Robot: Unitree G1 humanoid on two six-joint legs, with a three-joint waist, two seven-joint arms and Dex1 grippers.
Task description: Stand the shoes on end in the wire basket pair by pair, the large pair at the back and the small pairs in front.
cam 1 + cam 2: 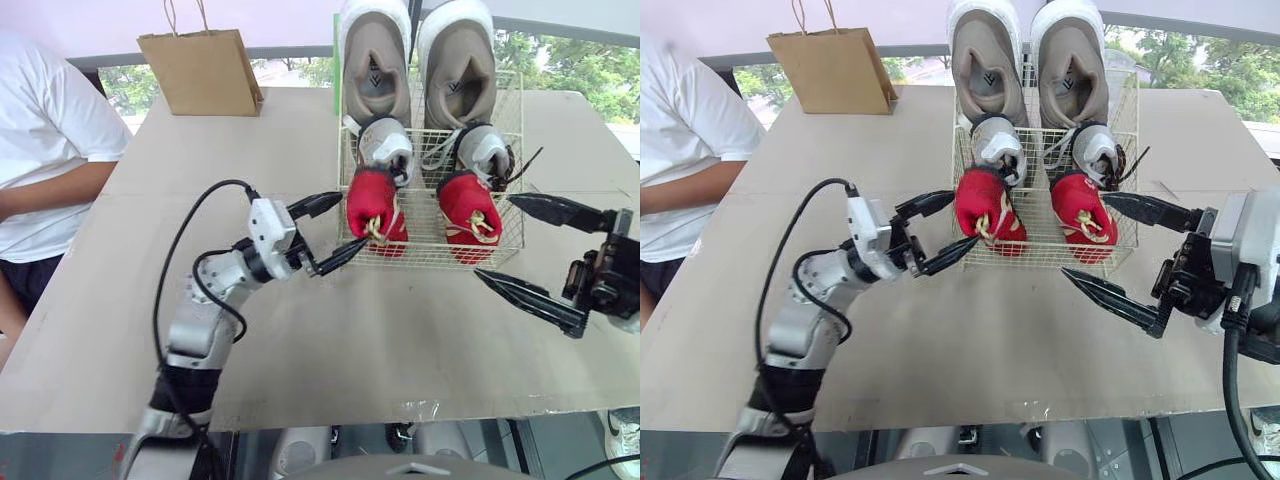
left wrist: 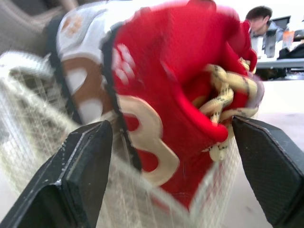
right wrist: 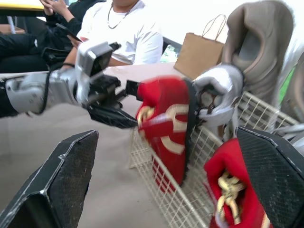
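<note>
1. Surface: a beige table by a window, bare across its near half. No shoe lies loose on it.
2. Left gripper: at nine o'clock of the basket's front corner, fingers spread wide and holding nothing. The left red shoe sits just beyond their tips. Whether they touch it cannot be confirmed.
3. Right gripper: at four o'clock of the right red shoe, fingers spread wide and empty, just beside the basket's front wall.
4. Wire basket: at twelve o'clock of the table's middle.
   - Front row: the red pair, on end, laces facing the robot.
   - Middle row: a small silver pair, on end.
   - Back row: the large grey pair, upright and rising well above the rim.
5. Beyond: a brown paper bag at eleven o'clock, and a seated person in a white shirt at nine o'clock of the table.
6. Assessment: all three pairs appear placed in the required order, so the task is judged essentially complete. What may remain is straightening the left red shoe, which seems to lean, and withdrawing both arms.
</note>
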